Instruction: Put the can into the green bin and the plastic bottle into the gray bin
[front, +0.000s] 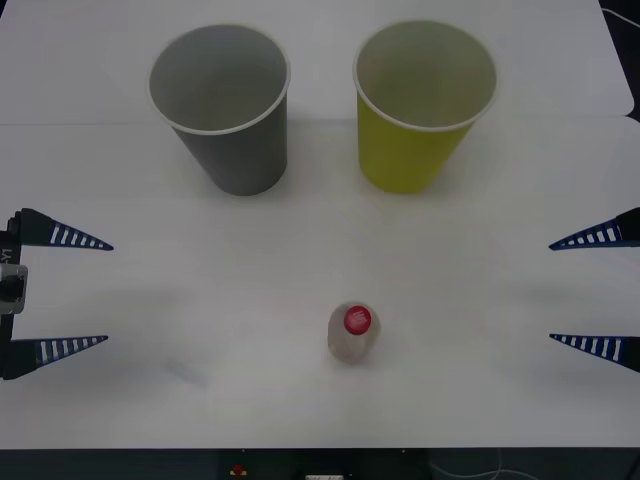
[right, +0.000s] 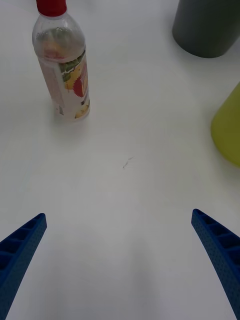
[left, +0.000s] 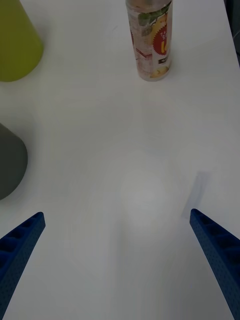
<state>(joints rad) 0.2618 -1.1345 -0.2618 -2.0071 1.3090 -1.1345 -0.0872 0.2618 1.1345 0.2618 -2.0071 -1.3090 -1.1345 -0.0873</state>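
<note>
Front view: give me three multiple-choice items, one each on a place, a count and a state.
1. Where does the plastic bottle stand?
A. inside the gray bin
B. on the table, nearer the robot than both bins
C. held by the left gripper

2. How many bins are on the table?
A. one
B. two
C. three

3. What state is the right gripper in?
A. open, holding nothing
B. shut on the bottle
C. shut on a bin

Answers:
1 B, it stands upright, apart from the gray bin and green bin.
2 B, one gray, one green.
3 A, its fingers are spread over bare table.
</note>
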